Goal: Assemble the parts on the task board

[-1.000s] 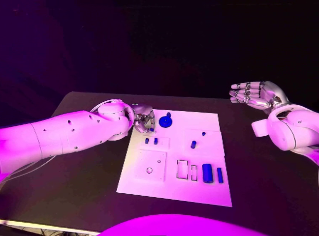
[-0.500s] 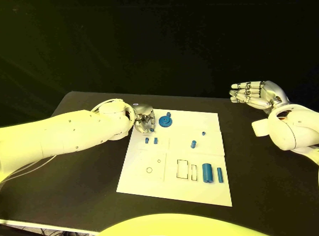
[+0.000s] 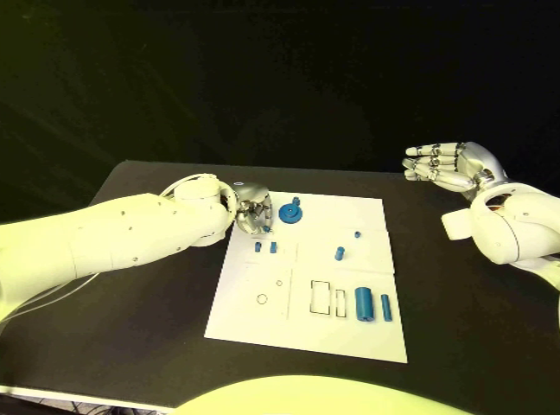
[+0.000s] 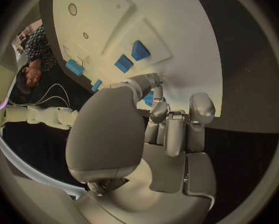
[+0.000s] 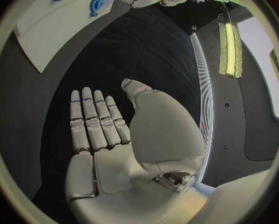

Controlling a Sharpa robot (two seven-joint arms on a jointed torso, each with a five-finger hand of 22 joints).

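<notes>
The white task board point(image 3: 308, 322) lies in the middle of the black table. A blue gear point(image 3: 290, 212) stands near its far left corner, and two small blue pegs point(image 3: 265, 247) sit just nearer. Two longer blue pieces point(image 3: 372, 304) lie at the near right. My left hand point(image 3: 253, 213) hovers at the board's far left edge, beside the gear, with its fingers curled. In the left wrist view a small blue part point(image 4: 149, 99) shows pinched between thumb and fingertips point(image 4: 156, 110). My right hand point(image 3: 452, 166) is raised off to the right of the board, palm open, fingers point(image 5: 92, 119) straight, holding nothing.
On the board are a blue peg point(image 3: 339, 253) and a tiny blue stud point(image 3: 358, 234) at mid right, rectangular slots point(image 3: 327, 297) and a small round hole point(image 3: 262, 299) toward the near side. Black table point(image 3: 143, 303) surrounds the board on both sides.
</notes>
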